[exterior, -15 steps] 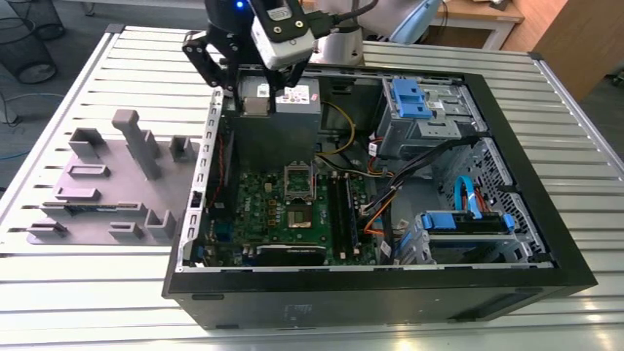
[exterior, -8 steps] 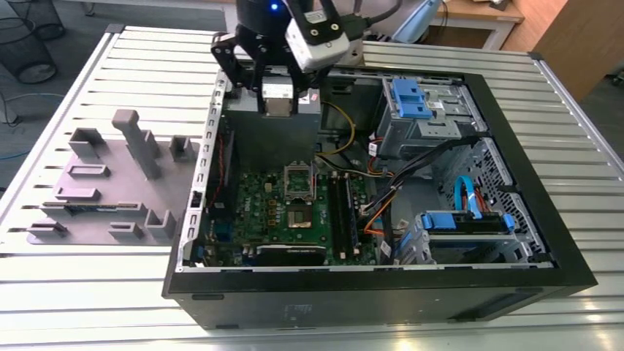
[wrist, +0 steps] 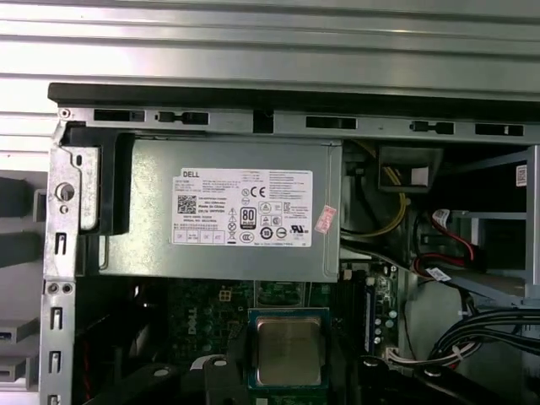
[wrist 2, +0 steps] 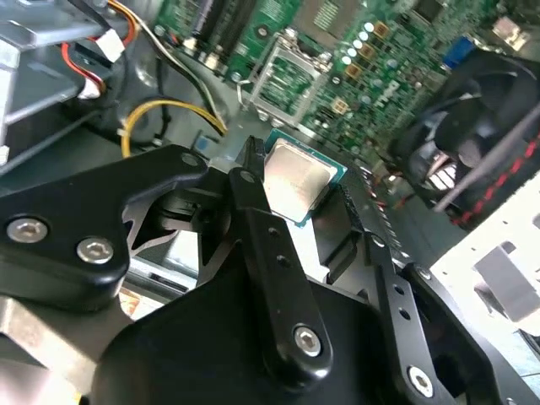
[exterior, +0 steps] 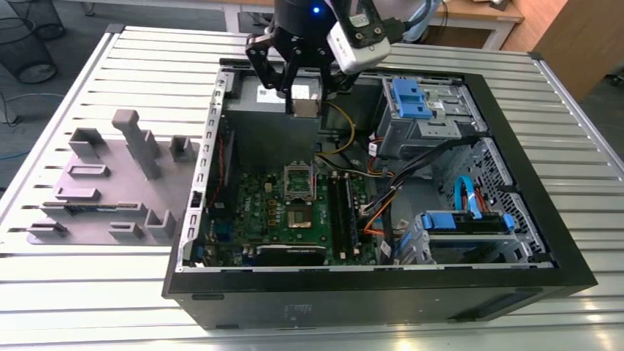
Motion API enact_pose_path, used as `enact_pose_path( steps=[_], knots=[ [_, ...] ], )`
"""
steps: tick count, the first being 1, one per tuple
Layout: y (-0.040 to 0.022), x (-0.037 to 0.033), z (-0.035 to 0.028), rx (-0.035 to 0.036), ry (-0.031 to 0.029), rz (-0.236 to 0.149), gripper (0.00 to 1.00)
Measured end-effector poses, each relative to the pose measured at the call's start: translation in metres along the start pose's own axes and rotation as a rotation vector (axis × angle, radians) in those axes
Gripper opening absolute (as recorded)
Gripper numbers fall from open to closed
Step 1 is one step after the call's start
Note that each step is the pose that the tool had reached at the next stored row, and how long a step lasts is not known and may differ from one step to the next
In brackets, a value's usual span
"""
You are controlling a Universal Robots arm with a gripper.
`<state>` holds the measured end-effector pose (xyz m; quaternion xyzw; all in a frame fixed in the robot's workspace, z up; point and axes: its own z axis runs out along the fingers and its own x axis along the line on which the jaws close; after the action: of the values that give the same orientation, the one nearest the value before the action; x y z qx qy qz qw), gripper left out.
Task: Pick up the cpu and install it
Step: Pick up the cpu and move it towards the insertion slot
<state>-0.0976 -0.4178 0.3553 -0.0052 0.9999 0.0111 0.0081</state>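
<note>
My gripper (exterior: 304,96) hangs over the open computer case (exterior: 507,131), shut on the cpu (exterior: 305,108), a small square chip with a shiny metal top. In both wrist views the cpu (wrist 2: 295,179) (wrist: 289,350) sits clamped by its edges between the black fingers (wrist 2: 253,211). It is held above the power supply's edge, short of the green motherboard (exterior: 259,212). On the board, the hinged silver socket frame (exterior: 297,180) (wrist 2: 291,80) stands open, with the socket (exterior: 303,214) just in front of it in the exterior view.
The grey power supply (wrist: 228,211) lies directly under the gripper. Memory sticks (exterior: 338,208) and orange and yellow cables (exterior: 375,208) flank the socket. A blue drive cage (exterior: 419,102) is at the exterior view's right, grey fixture blocks (exterior: 107,183) at its left. A black fan (wrist 2: 481,93) borders the board.
</note>
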Motion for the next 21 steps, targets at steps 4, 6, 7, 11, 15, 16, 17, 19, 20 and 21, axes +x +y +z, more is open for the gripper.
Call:
enact_pose_path(
  steps=[4,6,7,11,15,16,17,19,20,21],
  knots=[
    [-0.0001,-0.0021,0.0,0.0,0.0006,0.0,0.47],
    [-0.0001,-0.0022,0.0,0.0001,0.0006,0.0,0.47],
    [-0.0005,-0.0023,0.0,0.0001,0.0007,0.0,0.47],
    [-0.0053,-0.0022,0.0003,0.0001,0.0007,0.0,0.47],
    [-0.0126,-0.0021,0.0018,0.0001,0.0007,0.0,0.47],
    [-0.0142,-0.0021,0.0024,0.0,0.0006,0.0,0.47],
    [-0.0158,-0.002,0.0032,0.0001,0.0006,0.0,0.47],
    [-0.0188,-0.002,0.0051,-0.0001,0.0006,0.0,0.47],
    [-0.02,-0.0019,0.0067,-0.0002,0.0005,0.0,0.47],
    [-0.021,-0.0019,0.0081,-0.0001,0.0005,0.0,0.47]
  ],
)
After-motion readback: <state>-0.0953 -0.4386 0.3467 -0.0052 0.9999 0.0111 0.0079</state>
